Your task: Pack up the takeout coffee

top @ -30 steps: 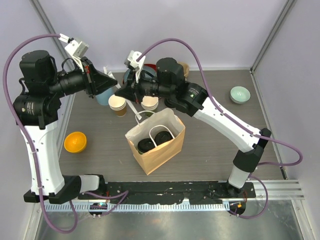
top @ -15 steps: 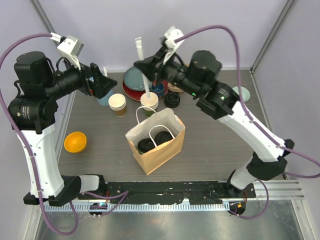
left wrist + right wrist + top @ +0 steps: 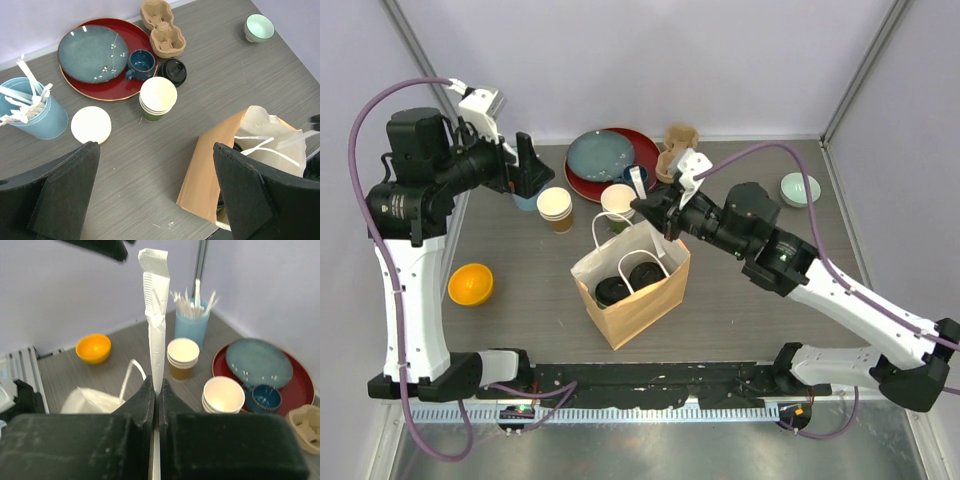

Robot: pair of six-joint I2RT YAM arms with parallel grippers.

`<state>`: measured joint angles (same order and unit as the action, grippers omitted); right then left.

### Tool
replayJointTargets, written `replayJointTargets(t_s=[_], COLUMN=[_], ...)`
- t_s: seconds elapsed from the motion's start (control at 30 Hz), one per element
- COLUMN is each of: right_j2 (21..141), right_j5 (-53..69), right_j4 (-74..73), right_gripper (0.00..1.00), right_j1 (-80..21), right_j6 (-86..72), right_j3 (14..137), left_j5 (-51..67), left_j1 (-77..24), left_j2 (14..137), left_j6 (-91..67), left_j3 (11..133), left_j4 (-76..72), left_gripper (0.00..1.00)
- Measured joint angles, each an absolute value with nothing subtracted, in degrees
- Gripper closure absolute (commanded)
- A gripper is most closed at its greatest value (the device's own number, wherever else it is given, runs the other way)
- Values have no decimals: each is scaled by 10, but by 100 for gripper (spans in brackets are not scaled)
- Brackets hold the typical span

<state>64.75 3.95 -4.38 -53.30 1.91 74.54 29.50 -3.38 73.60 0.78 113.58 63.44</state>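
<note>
Your desk (image 3: 530,310) has the brown paper bag (image 3: 638,310) standing open in the middle. Two black round lids (image 3: 613,291) sit side by side inside it, so that's where the coffee is, though you can't see the cups under them.

At the back, the red plate (image 3: 141,36) carries a blue plate (image 3: 92,52) and a little blue mug (image 3: 140,63). The cardboard cup carrier (image 3: 162,27) is just beside it.

The light-blue cup (image 3: 42,120) is stuffed with white stirrers (image 3: 30,95). Near it is a brown-sided cup stack (image 3: 556,208). The green-sided cup stack (image 3: 157,97) has one more black lid (image 3: 175,71) right next to it.

The orange bowl (image 3: 470,283) and mint bowl (image 3: 260,26) look empty and are well apart, at opposite sides.

Your left tool (image 3: 155,150) is spread wide with nothing in it, up by the light-blue cup. Your right tool (image 3: 156,390) is clamped on a wrapped stirrer (image 3: 156,325), which stands upright over the bag's far edge.
</note>
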Motion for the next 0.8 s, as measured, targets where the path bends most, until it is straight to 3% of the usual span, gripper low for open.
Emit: replayJointTargets(t_s=[0.33,0.6,0.7,0.73,0.77,0.8], right_j2=[660,665,663,663,663,662], right_j5=[159,215,222,223,222,222], right_j4=[95,137,114,97,85,69], right_gripper=[99,96,59,34,23,19], right_j1=[-404,-394,-392,-392,-392,-392], right_j6=[3,0,-2,-3,-8,-10], right_j3=[633,611,594,593,593,594], left_j5=[294,293,293,292,291,289], left_j1=[-34,-34,-34,-34,-34,-34], left_j2=[729,719,718,718,718,718], left_j6=[15,23,26,29,31,32], left_j3=[1116,1113,1109,1106,1102,1098], left_j4=[628,628,627,626,624,623], left_gripper=[0,0,0,0,0,0])
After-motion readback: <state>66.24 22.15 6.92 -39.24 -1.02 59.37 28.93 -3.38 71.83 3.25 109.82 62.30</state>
